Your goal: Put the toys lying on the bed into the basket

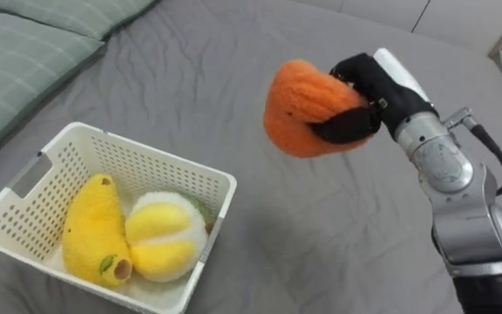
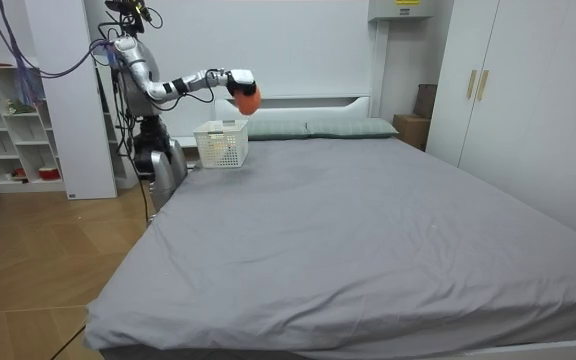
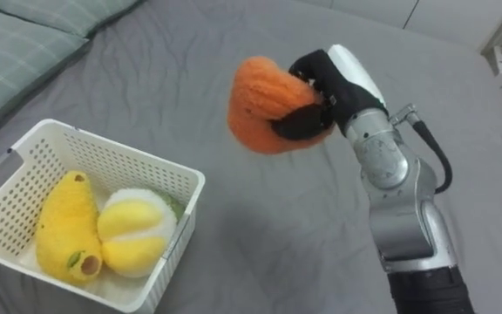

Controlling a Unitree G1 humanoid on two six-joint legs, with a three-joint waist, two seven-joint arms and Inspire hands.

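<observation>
My right hand (image 1: 362,98) (image 3: 319,87) is shut on an orange plush toy (image 1: 306,109) (image 3: 267,106) and holds it in the air above the grey bed, to the right of a white slatted basket (image 1: 194,177) (image 3: 164,173). Inside the basket lie a yellow banana-shaped plush (image 1: 94,231) (image 3: 64,227) and a round yellow-and-white plush (image 1: 166,235) (image 3: 135,231). In the room view I stand at the bed's far corner with the right arm stretched out, the orange toy (image 2: 247,97) raised over the bed.
Green striped pillows (image 1: 24,44) (image 3: 7,39) lie at the head of the bed, left of the basket. The grey bedspread (image 1: 303,235) stretches wide to the right. A white shelf unit (image 2: 8,125) and wardrobes (image 2: 508,90) stand around the bed.
</observation>
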